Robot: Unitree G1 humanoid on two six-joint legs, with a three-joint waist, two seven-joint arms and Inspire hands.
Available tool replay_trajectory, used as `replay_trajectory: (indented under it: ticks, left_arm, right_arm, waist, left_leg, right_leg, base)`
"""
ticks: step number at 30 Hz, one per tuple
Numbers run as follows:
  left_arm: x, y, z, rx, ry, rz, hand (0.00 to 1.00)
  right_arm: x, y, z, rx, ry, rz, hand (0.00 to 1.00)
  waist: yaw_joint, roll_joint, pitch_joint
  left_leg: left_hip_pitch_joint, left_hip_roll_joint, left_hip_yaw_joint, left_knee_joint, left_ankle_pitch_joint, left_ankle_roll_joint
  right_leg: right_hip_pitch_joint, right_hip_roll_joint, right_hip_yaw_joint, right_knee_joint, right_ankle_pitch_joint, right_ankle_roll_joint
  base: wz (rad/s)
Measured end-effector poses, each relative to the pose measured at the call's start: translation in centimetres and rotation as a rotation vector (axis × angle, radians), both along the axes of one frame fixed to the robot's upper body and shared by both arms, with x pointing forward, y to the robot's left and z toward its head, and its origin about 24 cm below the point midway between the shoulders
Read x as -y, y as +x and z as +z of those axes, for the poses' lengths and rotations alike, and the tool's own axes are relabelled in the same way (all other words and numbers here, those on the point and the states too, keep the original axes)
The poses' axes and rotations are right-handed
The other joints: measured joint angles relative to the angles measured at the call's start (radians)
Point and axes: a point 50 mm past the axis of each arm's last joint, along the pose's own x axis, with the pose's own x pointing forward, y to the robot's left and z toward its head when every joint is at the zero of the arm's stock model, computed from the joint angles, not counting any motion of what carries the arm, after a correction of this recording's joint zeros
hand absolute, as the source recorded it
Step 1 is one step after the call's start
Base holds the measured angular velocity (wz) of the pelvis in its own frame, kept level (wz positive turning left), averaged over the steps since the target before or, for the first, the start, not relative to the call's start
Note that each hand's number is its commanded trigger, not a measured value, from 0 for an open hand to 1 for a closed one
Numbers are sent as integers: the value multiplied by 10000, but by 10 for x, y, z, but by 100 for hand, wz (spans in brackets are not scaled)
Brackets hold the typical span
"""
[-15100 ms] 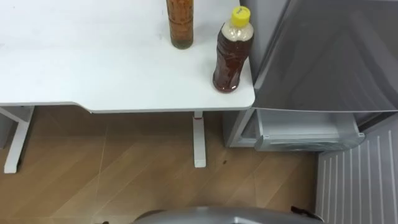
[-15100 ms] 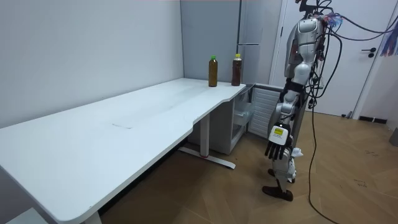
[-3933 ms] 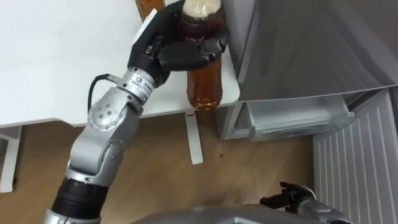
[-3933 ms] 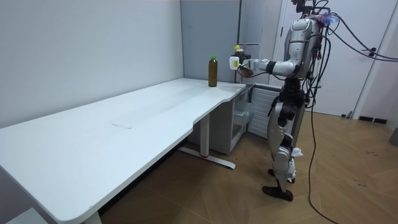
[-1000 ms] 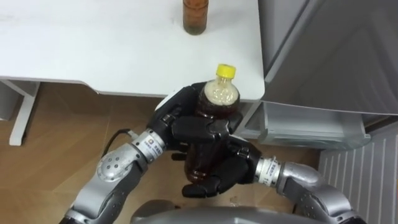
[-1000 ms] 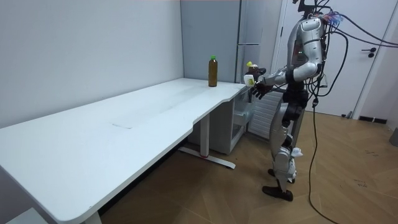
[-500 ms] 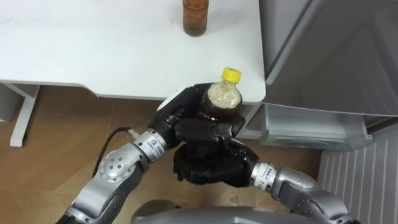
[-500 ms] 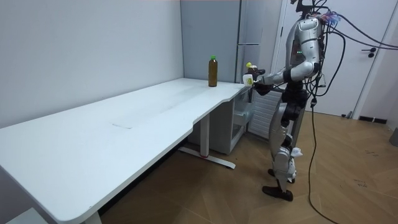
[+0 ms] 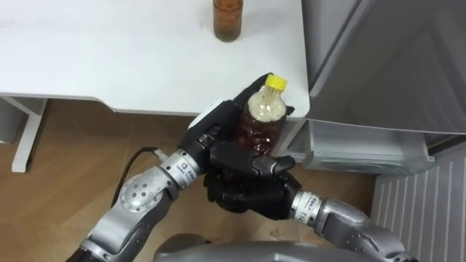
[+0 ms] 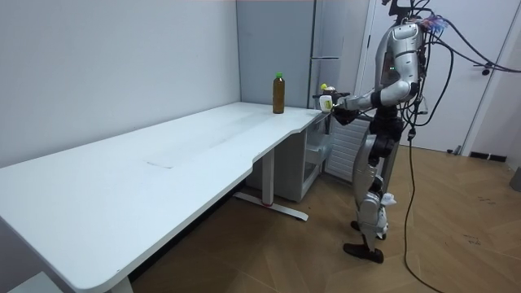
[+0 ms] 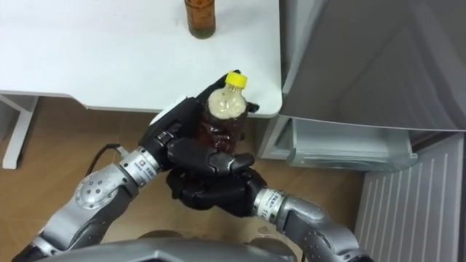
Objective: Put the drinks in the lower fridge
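Observation:
A brown drink bottle with a yellow cap [image 9: 263, 120] hangs in front of me, just off the white table's corner [image 9: 291, 109], tilted a little to the right. My left hand [image 9: 210, 132] is at its left side. The thumb lies across the bottle's front and the fingers rise looser behind its neck. My right hand [image 9: 244, 196] is curled round the bottle's lower half from below. A second brown bottle [image 9: 227, 18] stands upright further back on the table. In the room view I stand at the table's end by the fridge [image 10: 330, 41], holding the bottle [image 10: 326, 92] at chest height.
The grey fridge front [image 9: 386, 65] is to my right. Below it the lower compartment stands open, with a white drawer [image 9: 364, 149] and a ribbed white door panel [image 9: 419, 211]. A table leg [image 9: 22, 135] and wood floor lie to the left.
My right hand has closed round the bottle's lower half. The left hand's fingers have loosened behind the neck. The bottle has risen slightly and leans further right.

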Motion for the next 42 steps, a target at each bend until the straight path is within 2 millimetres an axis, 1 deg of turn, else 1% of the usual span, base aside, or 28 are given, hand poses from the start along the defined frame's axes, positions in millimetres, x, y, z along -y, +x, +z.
replay_trajectory:
  ticks: [3, 5, 8, 11, 13, 16, 17, 19, 20, 22, 23, 25, 26, 28, 30, 32, 33, 35, 37, 38, 40, 41, 42]
  left_arm:
    - [7, -1, 2, -56, -333, -92, 0]
    - [8, 0, 5, 56, -413, -80, 0]
    - [6, 5, 14, 458, -478, 5, 0]
    - [4, 10, 29, 1133, -593, 61, 0]
    - [2, 13, 51, 2052, -928, 206, 0]
    - [0, 15, 71, 2992, -1334, 625, 0]
    - [0, 15, 73, 3127, -1345, 715, 0]
    - [-3, 16, 86, 3703, -1418, 1119, 0]
    - [-4, 16, 91, 3868, -1496, 1226, 0]
    - [-10, 15, 112, 4816, -1957, 1709, 0]
    - [-11, 15, 116, 5067, -2063, 1852, 0]
    - [-19, 14, 136, 6116, -2363, 2566, 0]
    - [-22, 14, 140, 6345, -2492, 2762, 0]
    - [-27, 12, 156, 7165, -2900, 3403, 0]
    - [-31, 11, 166, 7837, -2924, 3871, 0]
    - [-38, 10, 174, 8543, -2680, 4449, 0]
    - [-44, 10, 179, 9035, -2369, 4944, 0]
    - [-57, 8, 187, 9749, -2013, 5852, 0]
    - [-78, 2, 198, 10868, -1562, 7422, 0]
    - [-83, 1, 201, 11217, -1358, 7861, 0]
    - [-105, -8, 212, 12464, -775, 9584, 0]
    - [-110, -11, 214, 12746, -628, 10012, 0]
    - [-119, -15, 217, 13225, -381, 10851, 0]
  right_arm:
    - [0, 2, -1, 7, -351, -227, 100]
    - [1, 4, -1, 207, -539, -201, 100]
    - [-2, 5, 2, 392, -338, -95, 100]
    - [-3, 10, 8, 695, 204, 100, 100]
    - [-5, 12, 14, 981, 610, 175, 100]
    - [-6, 13, 18, 1289, 859, 282, 100]
    - [-5, 14, 18, 1336, 836, 286, 100]
    - [-3, 15, 20, 1523, 856, 268, 100]
    - [-3, 15, 20, 1557, 854, 266, 100]
    - [2, 12, 19, 1655, 775, 339, 100]
    - [4, 11, 19, 1697, 730, 348, 100]
    - [9, 7, 16, 1735, 579, 290, 100]
    - [10, 5, 16, 1716, 551, 255, 100]
    - [14, 1, 13, 1625, 397, 88, 100]
    - [17, 1, 13, 1679, 220, 62, 100]
    - [19, 2, 13, 1755, 116, 11, 100]
    - [22, 2, 13, 1859, -118, -28, 100]
    - [27, 0, 11, 1807, -243, -220, 100]
    - [38, -6, 9, 1675, -439, -698, 100]
    - [40, -8, 8, 1641, -511, -799, 100]
    - [50, -15, 5, 1430, -669, -1334, 100]
    - [53, -17, 4, 1380, -738, -1459, 100]
    - [56, -22, 3, 1258, -769, -1779, 100]
  waist:
    - [28, -22, 18]
    - [46, -20, 22]
    - [34, -14, 25]
    - [31, -12, 25]
    - [31, -11, 25]
    - [31, 18, 36]
    - [26, 25, 36]
    - [10, 61, 30]
    - [30, 79, 24]
    - [60, 177, -2]
    - [56, 210, 2]
    - [76, 296, 14]
    - [104, 304, 19]
    - [228, 337, 12]
    - [293, 338, 11]
    - [420, 350, 6]
    - [590, 378, -2]
    - [791, 421, -23]
    - [1064, 466, -34]
    - [1121, 470, -32]
    - [1364, 462, -32]
    - [1402, 455, -36]
    - [1509, 424, -56]
  left_leg:
    - [-6, -8, -12, 6, 1, 1]
    - [-12, -8, -15, 2, 0, 1]
    - [-18, 5, -13, 2, 0, 0]
    - [-12, 5, 11, 3, 1, 0]
    - [15, 2, 32, 4, 1, 0]
    - [120, -3, 19, -3, 0, 1]
    - [135, -5, 14, -6, 0, 1]
    - [105, -19, -103, -9, -1, 2]
    - [100, -24, -135, -8, -1, 2]
    - [185, -101, -170, -14, 5, 0]
    - [218, -104, -175, -10, 7, 1]
    - [383, -118, -202, -39, 8, 2]
    - [430, -127, -205, -51, 8, 2]
    - [537, -142, -204, -77, 8, 3]
    - [547, -147, -254, -68, 8, 3]
    - [577, -147, -270, -80, 19, -5]
    - [622, -141, -232, -141, 37, -8]
    - [669, -142, -234, -190, 60, -11]
    - [845, -152, -269, -291, 83, -6]
    - [886, -151, -270, -320, 86, -9]
    - [928, -161, -370, -313, 86, -9]
    - [915, -163, -425, -312, 86, -8]
    - [898, -165, -500, -314, 104, -2]
  right_leg:
    - [-4, -4, -11, -5, 0, 0]
    - [-20, -5, -12, -8, 0, 0]
    - [-34, 10, -14, -7, 0, 0]
    - [-18, 7, -18, -7, 0, 0]
    - [0, 2, 7, -10, 0, 0]
    - [109, -4, 1, -17, 0, 0]
    - [123, -5, -4, -16, 0, 0]
    - [121, 5, -8, -21, 0, 0]
    - [122, 6, -15, -22, 0, 0]
    - [214, -1, -26, -21, 0, 0]
    - [256, -3, -35, -28, 0, 0]
    - [423, -7, -49, -69, -1, 1]
    - [484, -12, -60, -116, 0, 1]
    - [620, -14, -79, -198, -1, 1]
    - [664, -13, -140, -201, 0, 1]
    - [672, -10, -131, -197, 0, 1]
    - [678, -6, -104, -189, 0, 0]
    - [713, -6, -76, -180, 0, 0]
    - [897, -13, -120, -203, 0, 0]
    - [931, -8, -114, -208, 0, 0]
    - [1027, -19, -232, -231, 0, 1]
    - [1038, -27, -302, -240, 0, 1]
    - [1045, -40, -325, -279, 0, 1]
  base:
    - [0]
    - [0]
    - [0]
    - [0]
    - [0]
    - [0]
    - [0]
    - [6]
    - [10]
    - [5]
    - [3]
    - [0]
    - [0]
    - [0]
    - [6]
    - [-2]
    - [-6]
    - [-2]
    - [5]
    - [5]
    - [11]
    - [20]
    - [8]
